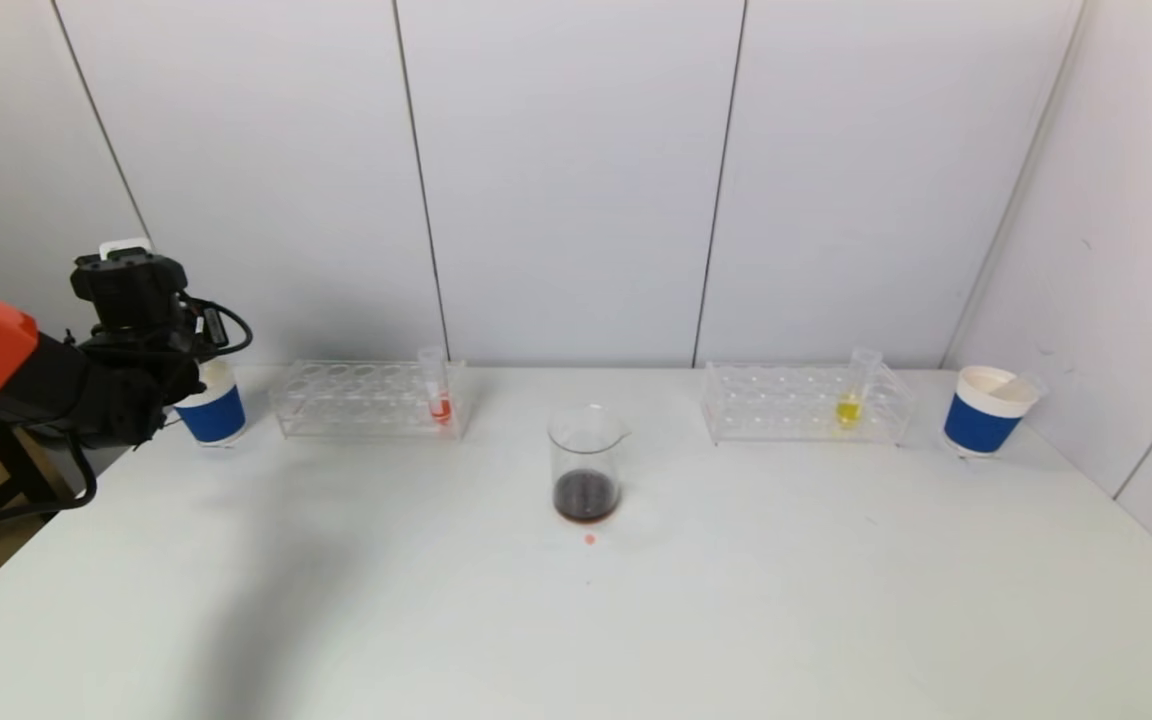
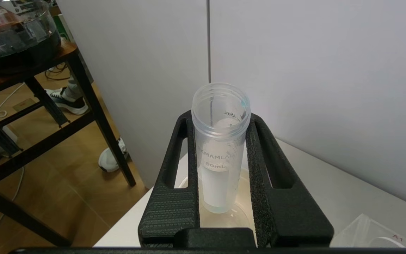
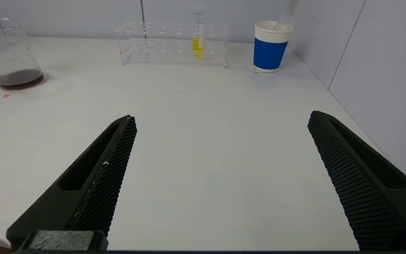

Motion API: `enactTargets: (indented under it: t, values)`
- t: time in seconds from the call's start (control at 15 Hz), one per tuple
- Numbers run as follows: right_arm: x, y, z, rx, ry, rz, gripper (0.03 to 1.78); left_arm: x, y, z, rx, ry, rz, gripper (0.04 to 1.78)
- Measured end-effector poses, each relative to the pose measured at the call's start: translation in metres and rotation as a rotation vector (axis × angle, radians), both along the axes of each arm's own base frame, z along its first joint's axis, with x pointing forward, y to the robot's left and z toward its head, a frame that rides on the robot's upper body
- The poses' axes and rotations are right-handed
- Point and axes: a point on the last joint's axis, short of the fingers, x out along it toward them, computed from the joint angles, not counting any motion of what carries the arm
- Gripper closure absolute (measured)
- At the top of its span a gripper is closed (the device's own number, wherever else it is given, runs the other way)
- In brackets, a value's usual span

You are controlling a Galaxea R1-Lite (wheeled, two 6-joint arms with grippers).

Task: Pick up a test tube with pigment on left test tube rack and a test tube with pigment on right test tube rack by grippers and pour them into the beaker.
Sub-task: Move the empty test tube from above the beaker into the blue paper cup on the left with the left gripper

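Observation:
A clear, empty test tube (image 2: 220, 158) stands upright between the fingers of my left gripper (image 2: 220, 120), which is shut on it just above the left blue paper cup (image 1: 214, 412) at the table's far left. The left test tube rack (image 1: 356, 400) holds a tube with red pigment (image 1: 439, 395). In the right rack (image 1: 806, 405) stands a tube with yellow pigment (image 1: 851, 400). The beaker (image 1: 586, 465) in the middle contains dark liquid. My right gripper (image 3: 222, 118) hangs open and empty over bare table, out of the head view.
A second blue cup (image 1: 986, 410) with an empty tube leaning in it stands at the far right by the wall. A small red drop (image 1: 590, 539) lies in front of the beaker. The table's left edge drops off beside the left cup.

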Motion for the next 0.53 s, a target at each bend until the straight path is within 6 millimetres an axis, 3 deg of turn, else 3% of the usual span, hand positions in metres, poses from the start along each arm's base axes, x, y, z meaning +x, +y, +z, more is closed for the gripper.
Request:
enactTargets:
  t: [0.53]
  values:
    - [0.0,0.0,0.0,0.0,0.0,0.0,0.04,-0.005,-0.004,-0.012,0.007,-0.004,-0.007,1.39]
